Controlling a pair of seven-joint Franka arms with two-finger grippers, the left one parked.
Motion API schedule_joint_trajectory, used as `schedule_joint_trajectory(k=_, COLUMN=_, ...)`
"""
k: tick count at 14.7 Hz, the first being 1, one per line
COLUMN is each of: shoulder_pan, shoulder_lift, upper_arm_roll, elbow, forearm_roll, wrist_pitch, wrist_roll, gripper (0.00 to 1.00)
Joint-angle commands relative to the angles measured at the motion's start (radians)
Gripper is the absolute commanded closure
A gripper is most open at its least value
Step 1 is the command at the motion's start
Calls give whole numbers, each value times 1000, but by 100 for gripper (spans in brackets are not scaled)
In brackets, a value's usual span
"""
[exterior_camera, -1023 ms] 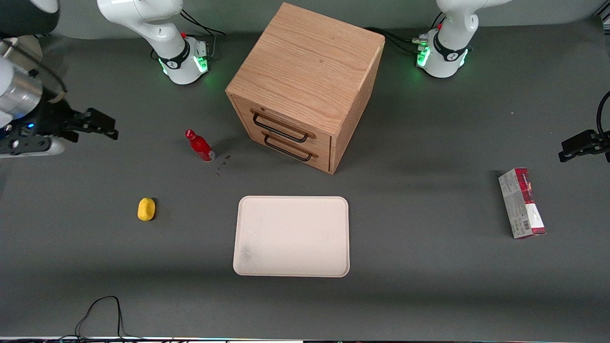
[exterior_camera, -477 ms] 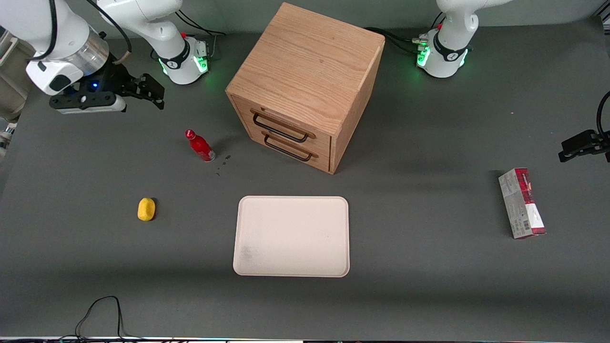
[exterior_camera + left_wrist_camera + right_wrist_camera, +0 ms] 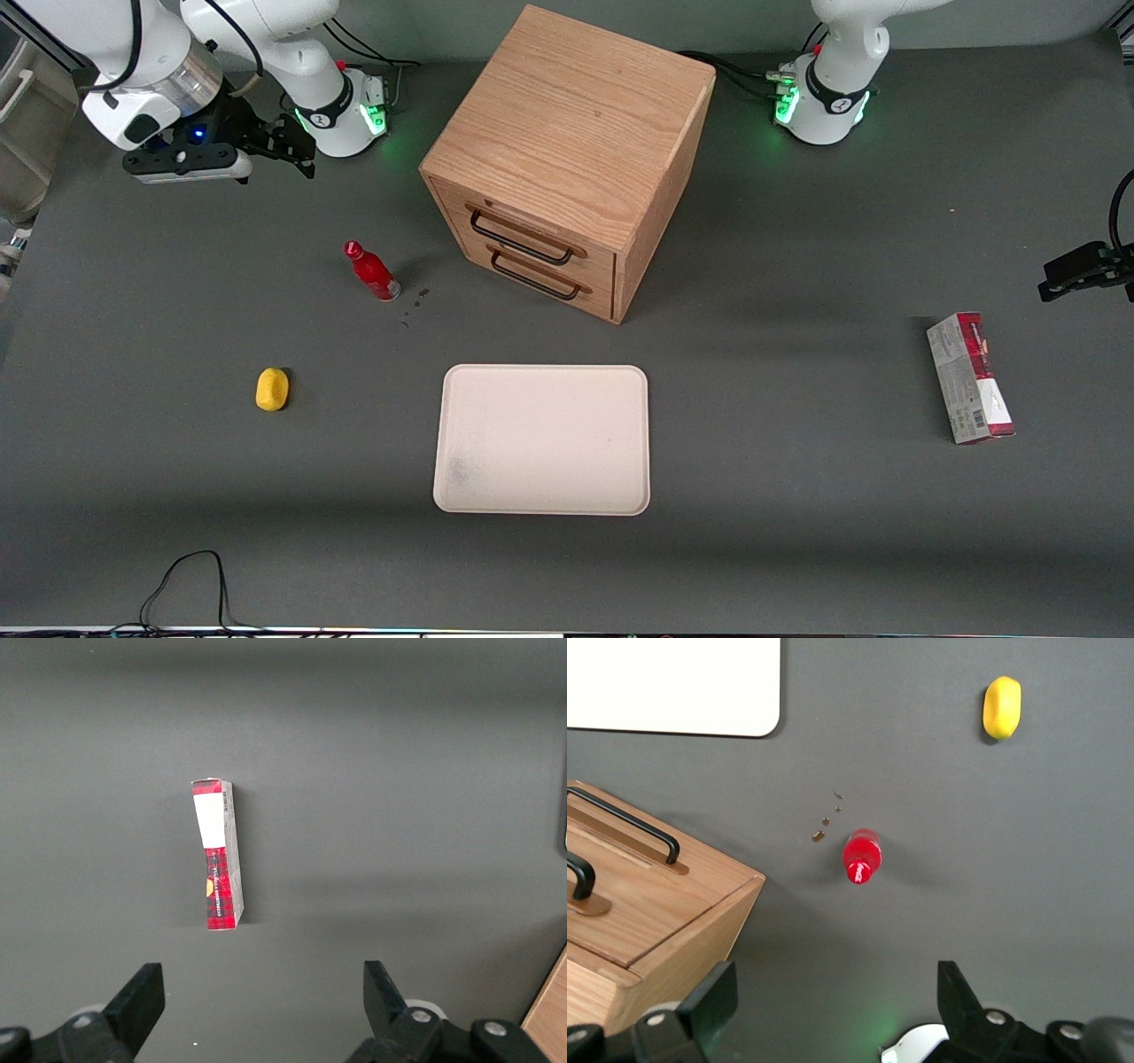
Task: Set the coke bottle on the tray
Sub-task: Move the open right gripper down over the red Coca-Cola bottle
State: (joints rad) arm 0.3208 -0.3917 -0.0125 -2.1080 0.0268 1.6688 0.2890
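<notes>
The coke bottle [image 3: 372,272], small and red with a red cap, stands on the grey table beside the wooden drawer cabinet [image 3: 567,159], toward the working arm's end. It also shows in the right wrist view [image 3: 860,855], seen from above. The cream tray [image 3: 542,439] lies flat, nearer the front camera than the cabinet; one corner of it shows in the right wrist view [image 3: 673,682]. My gripper [image 3: 297,151] hangs open and empty high above the table near the arm's base, farther from the front camera than the bottle. Its fingers [image 3: 713,997] are spread wide.
A yellow lump [image 3: 272,389] lies nearer the front camera than the bottle; it also shows in the right wrist view [image 3: 1002,707]. Small brown specks [image 3: 415,303] lie beside the bottle. A red-and-grey carton [image 3: 970,377] lies toward the parked arm's end. A black cable [image 3: 186,576] lies at the table's front edge.
My gripper has swung from the table's working-arm edge inward and away from the front camera, toward the arm's base. The bottle, tray and other objects have not moved.
</notes>
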Motion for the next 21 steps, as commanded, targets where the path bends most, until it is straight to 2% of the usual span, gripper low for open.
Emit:
schedule_joint_trajectory(k=1, shoulder_pan=14, shoulder_lift=-39, upper_arm_roll=-11, elbow=-65, forearm_roll=-31, wrist_pitch=9, wrist_roll=9, gripper=0)
schedule_joint_trajectory(k=6, shoulder_pan=11, shoulder_lift=11, upper_arm_roll=-14, elbow=-101, forearm_roll=-31, wrist_pitch=95, wrist_roll=19, gripper=0)
schedule_joint_trajectory(k=12, shoulder_pan=12, shoulder_lift=57, upper_arm_roll=-14, elbow=-321, forearm_roll=-31, wrist_pitch=399, wrist_roll=21, gripper=0)
schedule_joint_trajectory(k=17, shoulder_pan=11, shoulder_lift=161, upper_arm_roll=-14, elbow=-377, forearm_roll=-31, wrist_pitch=541, wrist_roll=21, gripper=0)
schedule_joint_trajectory(k=21, shoulder_pan=12, shoulder_lift=206, upper_arm_roll=-15, elbow=-409, forearm_roll=-30, wrist_pitch=594, wrist_roll=22, gripper=0)
